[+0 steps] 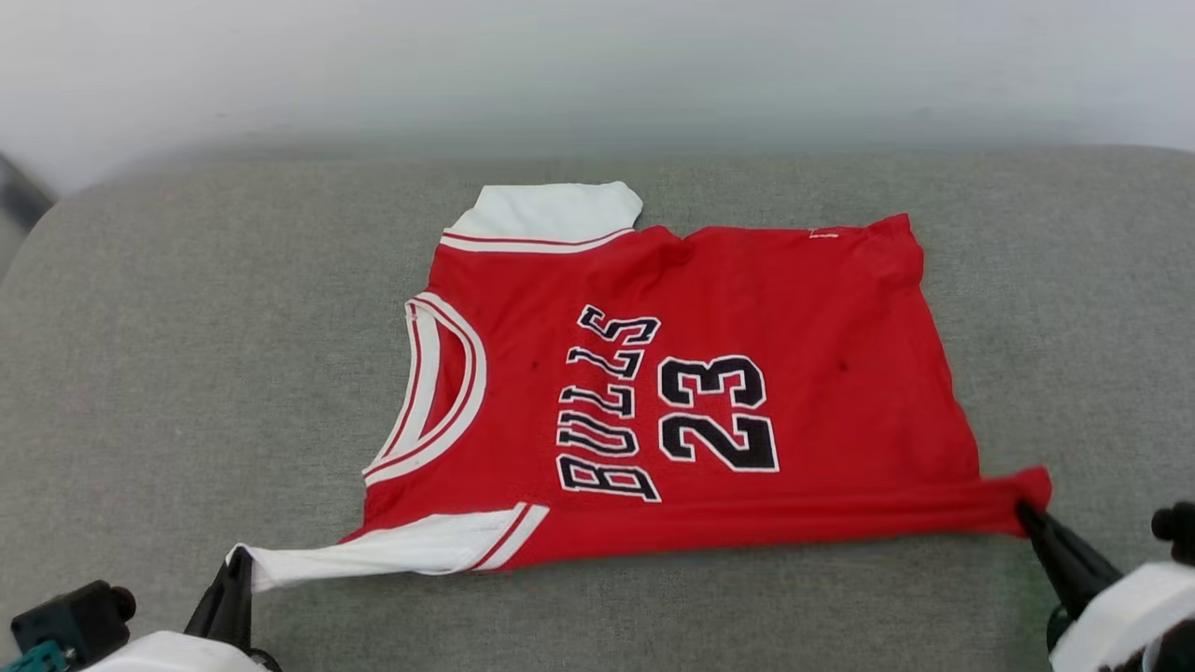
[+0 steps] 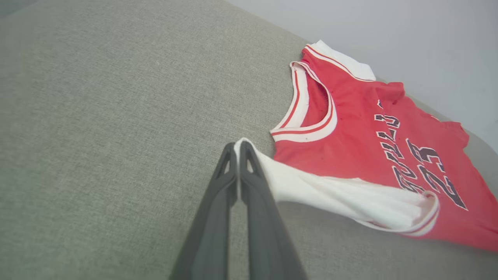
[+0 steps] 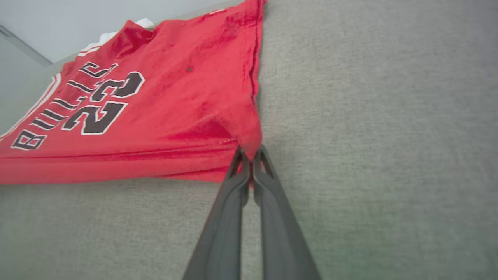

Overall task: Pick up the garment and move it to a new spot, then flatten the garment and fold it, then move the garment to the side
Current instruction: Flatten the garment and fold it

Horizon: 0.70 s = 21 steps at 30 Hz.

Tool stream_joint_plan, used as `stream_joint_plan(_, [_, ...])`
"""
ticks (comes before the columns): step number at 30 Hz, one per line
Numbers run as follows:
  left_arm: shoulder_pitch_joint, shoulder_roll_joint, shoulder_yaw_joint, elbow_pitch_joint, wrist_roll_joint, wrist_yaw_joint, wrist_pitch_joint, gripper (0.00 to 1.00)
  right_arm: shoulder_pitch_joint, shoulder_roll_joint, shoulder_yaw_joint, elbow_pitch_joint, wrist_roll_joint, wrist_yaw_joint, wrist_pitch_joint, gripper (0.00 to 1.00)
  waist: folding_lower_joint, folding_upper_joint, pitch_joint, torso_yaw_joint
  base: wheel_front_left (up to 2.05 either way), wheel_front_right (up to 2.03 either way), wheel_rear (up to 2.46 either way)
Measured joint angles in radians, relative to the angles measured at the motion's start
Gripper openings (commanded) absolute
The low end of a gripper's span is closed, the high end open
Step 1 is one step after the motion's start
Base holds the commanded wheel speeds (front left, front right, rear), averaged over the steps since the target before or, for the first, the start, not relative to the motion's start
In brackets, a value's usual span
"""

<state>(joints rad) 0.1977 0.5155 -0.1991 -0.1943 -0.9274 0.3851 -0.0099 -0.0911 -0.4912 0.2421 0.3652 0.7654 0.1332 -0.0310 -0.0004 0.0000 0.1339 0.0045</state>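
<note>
**Garment on the bench, held at two corners.** The garment (image 1: 794, 308) lies front-up on the grey cloth-covered bench (image 1: 187, 373), with its collar toward the robot's left and its hem toward the robot's right.

- **Near edge:** it runs as a taut line between two grips.
- **Left end effector** (image 1: 241, 558) (image 2: 238, 146): its fingers are pinched together on the tip of the white sleeve at the garment's near left corner.
- **Right end effector** (image 1: 1024, 509) (image 3: 251, 153): its fingers are pinched together on the red hem corner at the garment's near right.
- **Open room:** bare bench cloth lies left of the collar, right of the hem, and in a strip on the robot's side of the pinched edge.
- **Far side:** the other white sleeve lies at the garment's far left, near the bench's rounded back edge, which meets a pale wall (image 1: 597, 65).
</note>
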Motion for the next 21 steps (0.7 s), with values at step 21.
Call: stream_joint_plan(21, [-0.369, 0.002, -0.085, 0.096, 0.060, -0.088, 0.044, 0.00, -0.125, 0.182, -0.207, -0.239, -0.286, -0.002, 0.340, 0.00, 0.0005, 0.0000, 0.132, -0.025, 0.00, 0.00, 0.00])
